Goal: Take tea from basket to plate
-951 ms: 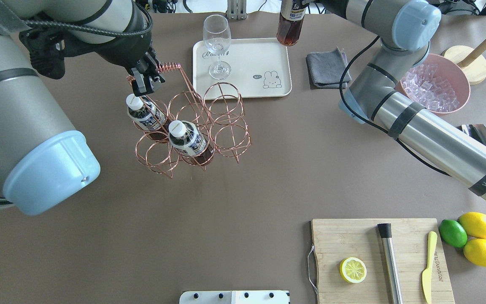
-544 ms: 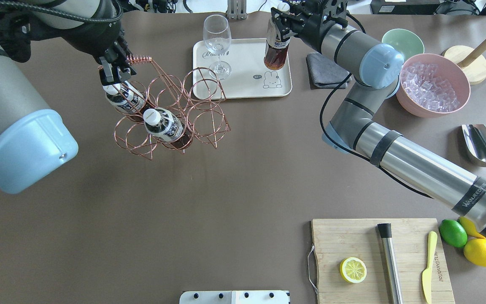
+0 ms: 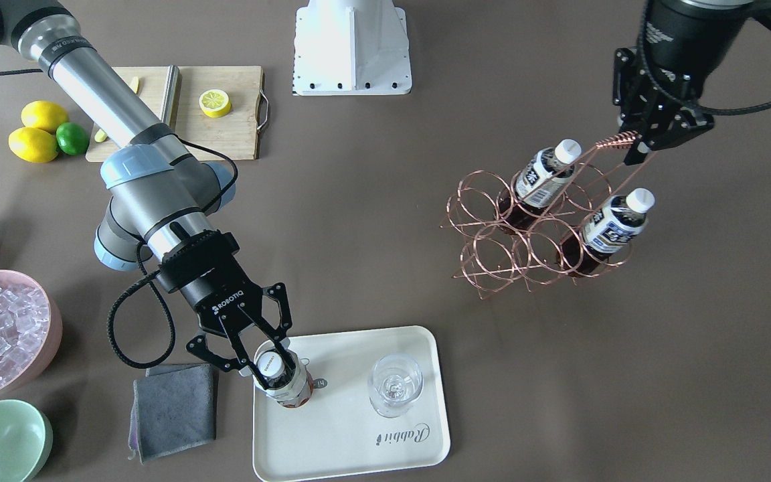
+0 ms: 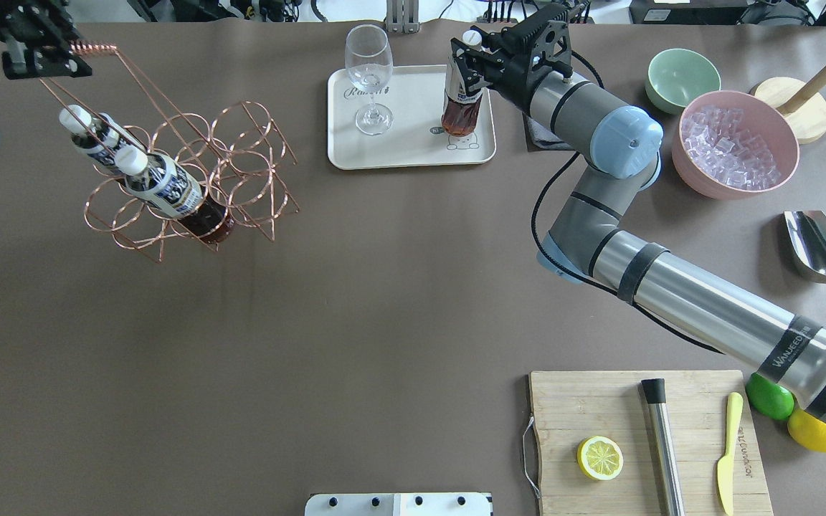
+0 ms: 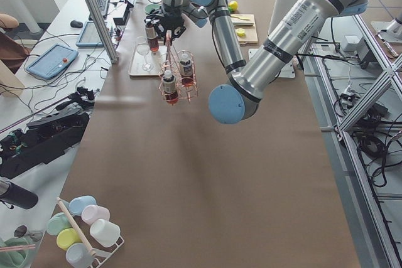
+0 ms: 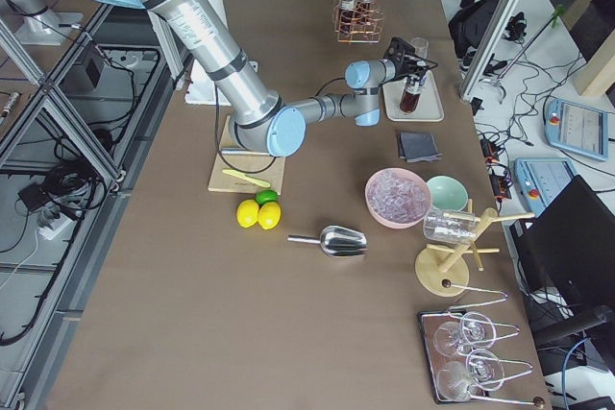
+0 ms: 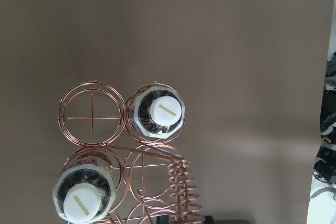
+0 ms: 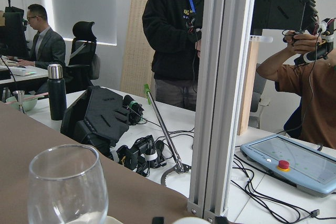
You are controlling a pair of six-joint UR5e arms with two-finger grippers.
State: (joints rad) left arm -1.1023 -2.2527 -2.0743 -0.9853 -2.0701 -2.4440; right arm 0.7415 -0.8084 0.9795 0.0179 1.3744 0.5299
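Two bottle caps (image 7: 167, 110) read "SUNTORY" | right gripper (image 3: 270, 365) body read "ROBOTIQ" | plate (image 3: 338, 428) bore grey script "Rabbit", plus "hi" beside the bear (image 4: 462, 141) | right arm band (image 4: 789, 342) lettering began "WAN", rest unclear
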